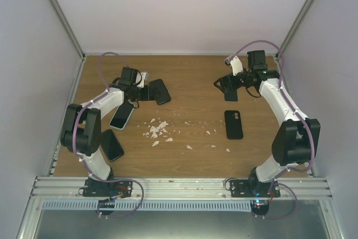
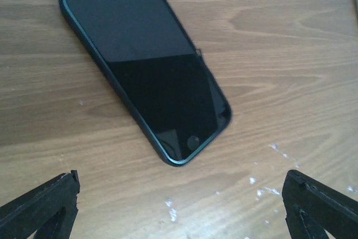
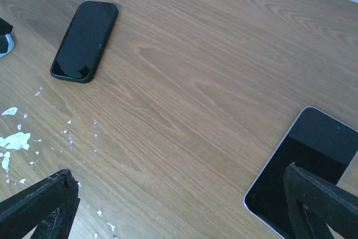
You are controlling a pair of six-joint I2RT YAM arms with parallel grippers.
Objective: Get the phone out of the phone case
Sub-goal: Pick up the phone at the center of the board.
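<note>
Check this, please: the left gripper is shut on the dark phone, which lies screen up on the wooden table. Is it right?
No. The left gripper is open, clear of the dark phone, as the left wrist view shows. The rest is right.

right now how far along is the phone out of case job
Nothing looks done yet: the phone lies screen up on the table, with its dark case around its edge. In hand: the left gripper hovers open just short of it, touching nothing; the right gripper is open and empty too. Left: grip it, peel the case off, lift the phone free.
</note>
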